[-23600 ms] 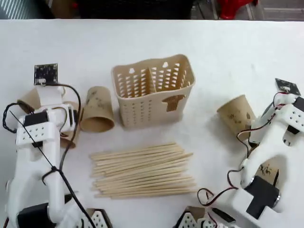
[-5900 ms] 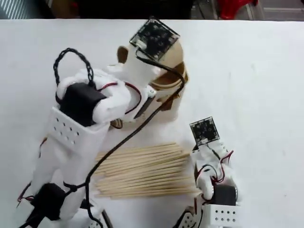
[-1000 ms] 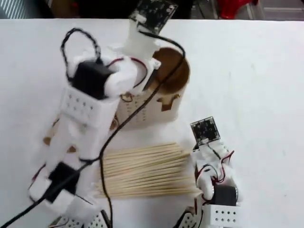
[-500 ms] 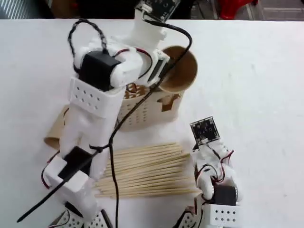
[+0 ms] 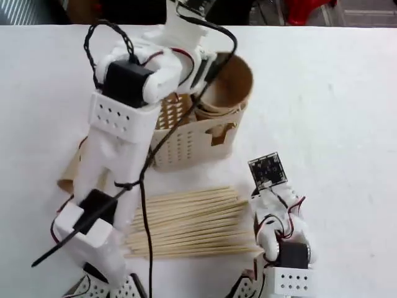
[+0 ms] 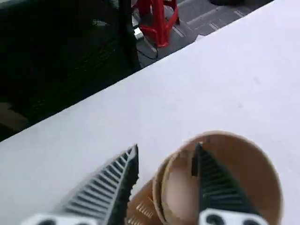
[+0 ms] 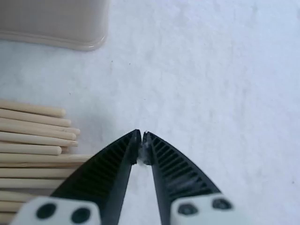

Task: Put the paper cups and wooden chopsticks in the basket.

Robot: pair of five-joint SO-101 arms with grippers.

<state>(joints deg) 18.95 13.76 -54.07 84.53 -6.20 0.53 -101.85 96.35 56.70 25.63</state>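
At the far left of the counter [image 5: 329, 112], a paper cup [image 5: 65, 180] lies on its side, partly hidden under the left arm. That arm stretches over the basket [image 5: 186, 146]. Its left pincer [image 6: 166, 149] is spread open at the nested paper cups [image 5: 229, 87]. One finger sits inside the top cup's mouth and the other is outside, apart from the rim. The nested cups stand tilted in the basket's right compartment. In front of the basket, the wooden chopsticks [image 5: 192, 223] lie in a loose pile on the counter. Just beside their right ends, the right pincer [image 7: 141, 138] is closed on nothing, tips meeting.
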